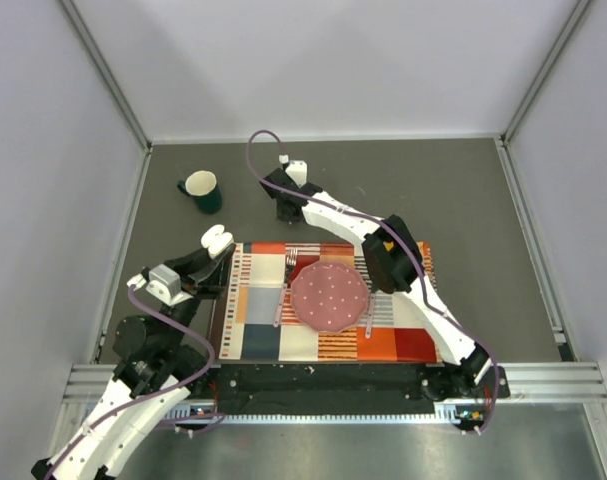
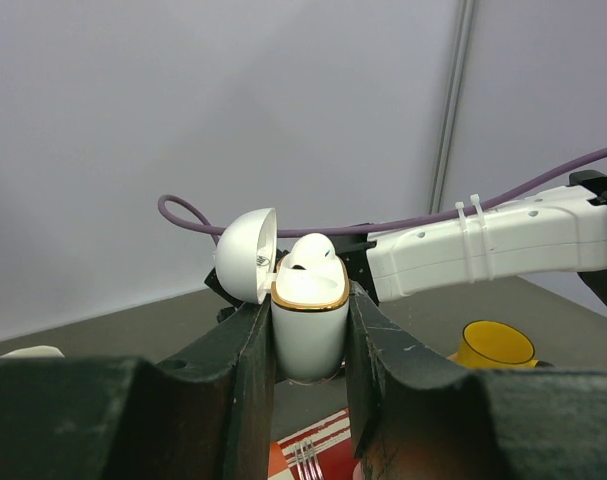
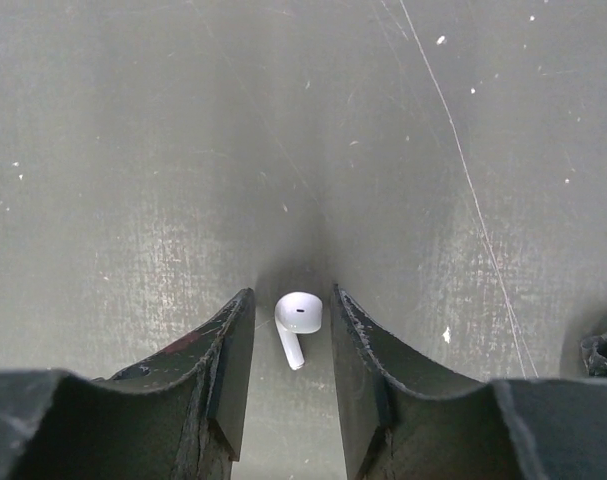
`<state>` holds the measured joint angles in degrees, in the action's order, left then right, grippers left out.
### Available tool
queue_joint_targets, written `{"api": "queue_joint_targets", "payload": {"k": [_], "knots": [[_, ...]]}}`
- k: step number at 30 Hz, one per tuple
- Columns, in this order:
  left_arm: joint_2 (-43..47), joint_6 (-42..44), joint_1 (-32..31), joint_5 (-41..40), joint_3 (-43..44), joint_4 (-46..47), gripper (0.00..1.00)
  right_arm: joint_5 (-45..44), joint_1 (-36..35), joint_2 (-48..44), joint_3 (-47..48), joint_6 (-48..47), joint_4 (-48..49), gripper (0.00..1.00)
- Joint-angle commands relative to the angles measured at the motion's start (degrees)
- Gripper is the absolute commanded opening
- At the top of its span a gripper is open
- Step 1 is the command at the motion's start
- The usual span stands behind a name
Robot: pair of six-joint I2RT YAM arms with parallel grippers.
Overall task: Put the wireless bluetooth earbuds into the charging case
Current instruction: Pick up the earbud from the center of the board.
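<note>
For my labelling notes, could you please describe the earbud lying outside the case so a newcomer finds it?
On the dark grey table, beyond the far edge of the striped placemat and right of the green mug, the right gripper points down, open. The earbud lies on bare table between its fingers: white, short-stemmed, loose, unlike its twin seated in the case.

A robotics lab test cell: plain pale walls [image 1: 333,60] framed by aluminium rails [image 1: 103,70] box in a dark grey table [image 1: 463,190] set with a striped placemat [image 1: 258,340], pink plate [image 1: 329,296] and mug [image 1: 201,190]
</note>
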<state>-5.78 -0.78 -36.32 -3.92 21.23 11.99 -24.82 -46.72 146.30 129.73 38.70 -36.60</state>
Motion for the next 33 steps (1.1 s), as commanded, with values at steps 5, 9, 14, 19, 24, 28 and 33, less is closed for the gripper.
{"api": "queue_joint_targets", "payload": {"k": [5,9,14,19,24,28,33], "knots": [[0.4,-0.4,0.0,-0.1,1.2,2.3,0.0,1.3,-1.3,1.3,-1.0,1.4,-6.7,0.3],[0.9,-0.4,0.0,-0.5,1.2,2.0,0.0,1.2,-1.3,1.3,-0.7,1.4,-6.7,0.27],[0.9,-0.4,0.0,-0.5,1.2,2.0,0.0,1.4,-1.3,1.4,0.3,0.6,-6.6,0.22],[0.6,-0.2,0.0,-0.4,1.4,1.9,0.0,1.4,-0.9,0.8,1.0,-0.2,-6.1,0.1],[0.3,-0.3,0.0,-0.2,1.5,1.9,0.0,0.9,-0.4,-2.0,0.2,-1.8,-4.6,0.06],[-0.5,-0.5,0.0,0.2,1.7,2.6,0.0,-0.6,-0.4,-9.4,-6.3,-5.4,3.1,0.02],[-2.6,-0.8,0.0,0.6,2.1,4.0,0.0,-4.5,-0.4,-23.9,-25.8,-8.1,23.7,0.0]]}}
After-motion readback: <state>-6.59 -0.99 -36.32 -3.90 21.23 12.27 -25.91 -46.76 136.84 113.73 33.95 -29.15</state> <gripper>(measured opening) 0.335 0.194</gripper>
